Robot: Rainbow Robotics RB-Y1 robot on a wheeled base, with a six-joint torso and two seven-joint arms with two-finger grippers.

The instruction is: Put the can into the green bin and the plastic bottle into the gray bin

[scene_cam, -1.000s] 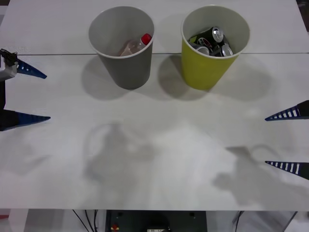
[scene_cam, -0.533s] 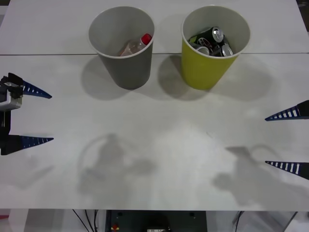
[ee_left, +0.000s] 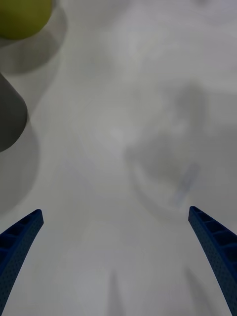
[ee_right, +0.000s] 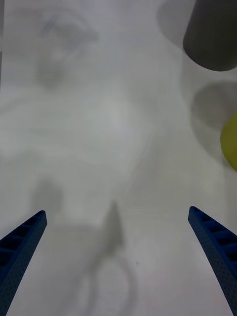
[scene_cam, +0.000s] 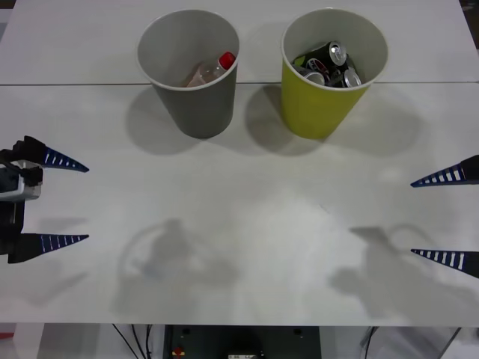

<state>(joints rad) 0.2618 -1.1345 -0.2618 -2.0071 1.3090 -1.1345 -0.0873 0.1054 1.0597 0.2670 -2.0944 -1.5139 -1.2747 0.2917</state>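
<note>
Plastic bottle (scene_cam: 210,69) lies inside gray bin (scene_cam: 191,105); cans (scene_cam: 329,63) inside green bin (scene_cam: 318,101). Left gripper (scene_cam: 69,202) and right gripper (scene_cam: 441,217) hover over bare surface (scene_cam: 254,224), fingers released, empty. Sorting looks finished; next move likely parking arms.

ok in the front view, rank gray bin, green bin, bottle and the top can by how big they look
1. gray bin and green bin: they look alike in size, so no ranking between them.
2. bottle: partly hidden inside the gray bin, clearly smaller than either bin.
3. top can: partly buried among other cans in the green bin; close to the bottle, so unsure.
</note>
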